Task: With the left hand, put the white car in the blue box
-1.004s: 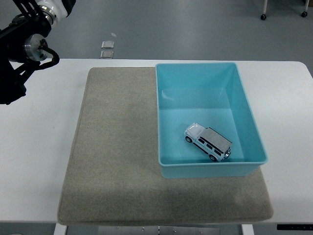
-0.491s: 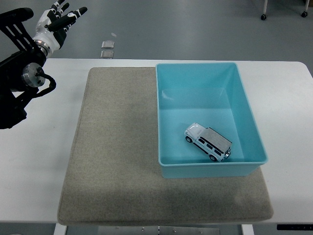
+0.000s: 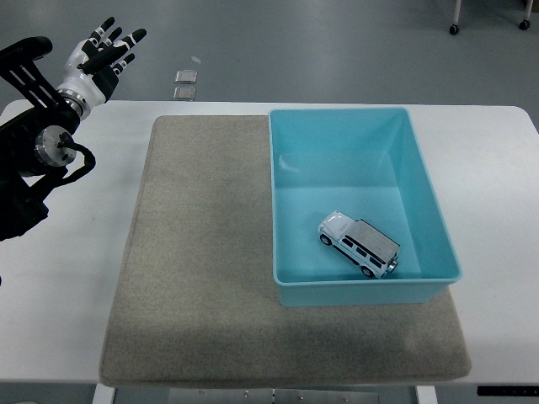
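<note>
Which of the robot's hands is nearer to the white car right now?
Left, the only one in view. The left hand is raised open over the table's far left corner, well away from the white car lying in the blue box. The right hand is out of view.

The white car (image 3: 358,244), gray-roofed and upright on its wheels, sits slantwise inside the blue box (image 3: 425,172), near the open box's front wall.

white table (image 3: 76,278) | beige mat (image 3: 202,269) on it | 2 small floor plates (image 3: 185,84) beyond far edge | grey floor (image 3: 295,42)
</note>
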`<state>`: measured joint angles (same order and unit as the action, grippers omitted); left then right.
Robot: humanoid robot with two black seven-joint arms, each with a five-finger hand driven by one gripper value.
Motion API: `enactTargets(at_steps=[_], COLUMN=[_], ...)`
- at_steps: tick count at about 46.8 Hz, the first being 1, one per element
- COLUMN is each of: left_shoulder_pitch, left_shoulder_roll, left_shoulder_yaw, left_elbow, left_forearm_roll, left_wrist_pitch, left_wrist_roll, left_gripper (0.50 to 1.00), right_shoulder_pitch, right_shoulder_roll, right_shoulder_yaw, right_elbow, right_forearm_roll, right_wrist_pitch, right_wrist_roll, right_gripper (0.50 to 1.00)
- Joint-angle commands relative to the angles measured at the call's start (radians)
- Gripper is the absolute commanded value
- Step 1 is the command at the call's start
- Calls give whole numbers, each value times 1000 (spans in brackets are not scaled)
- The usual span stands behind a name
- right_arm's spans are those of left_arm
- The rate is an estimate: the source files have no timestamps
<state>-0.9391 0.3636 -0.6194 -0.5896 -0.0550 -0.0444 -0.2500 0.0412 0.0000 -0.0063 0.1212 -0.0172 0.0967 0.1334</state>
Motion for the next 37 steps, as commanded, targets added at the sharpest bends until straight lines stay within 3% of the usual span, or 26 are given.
enactTargets(at_steps=[1,37], left_shoulder_pitch=[2,23], left_shoulder_roll=[0,15], left_shoulder_yaw=[-3,-43], left_elbow=[-1,-16], left_forearm_roll=[-26,-36], left_wrist_pitch=[-14,-32], left_wrist_roll=[0,-2], left_gripper=[1000,1000], right_shoulder_pitch=[0,0], right_shoulder_roll=[0,0], right_shoulder_yaw=[0,-4], right_elbow=[0,8], right_forearm_roll=[0,-12], right_wrist_pitch=[0,0], right_wrist_roll=[0,-6], right_gripper=[936,936])
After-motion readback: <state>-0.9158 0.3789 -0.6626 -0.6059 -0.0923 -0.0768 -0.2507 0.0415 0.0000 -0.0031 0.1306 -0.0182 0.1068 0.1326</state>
